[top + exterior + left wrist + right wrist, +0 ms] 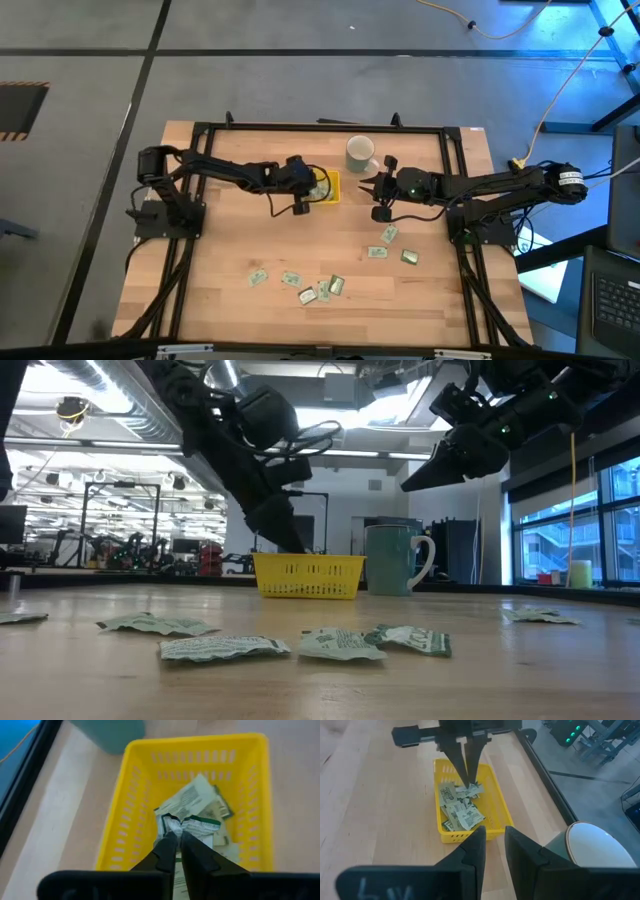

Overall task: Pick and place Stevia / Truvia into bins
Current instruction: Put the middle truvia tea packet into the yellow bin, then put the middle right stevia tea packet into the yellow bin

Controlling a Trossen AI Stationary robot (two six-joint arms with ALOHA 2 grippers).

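Note:
The yellow tray (329, 188) stands at the table's far middle and holds several pale green and white sachets (461, 812). My left gripper (300, 193) hangs over the tray's left part, fingers pointing down into it, shut on one crumpled sachet (186, 824). It also shows in the right wrist view (465, 776). My right gripper (379, 197) hovers right of the tray, above the table, slightly open and empty (493, 842). More sachets (318, 288) lie flat on the table's near part. My left gripper pinches a crumpled sachet by its upper edge (172, 831) between its two fingertips. The fingers come from above, pointing down into the tray. The sachet hangs below the fingertips (468, 789), just over the sachets that lie in the tray.
A teal mug (360, 153) stands just right of the tray, near my right gripper. Three sachets (389, 245) lie right of the middle, several others (290, 279) near the front. A black frame (320, 127) borders the table.

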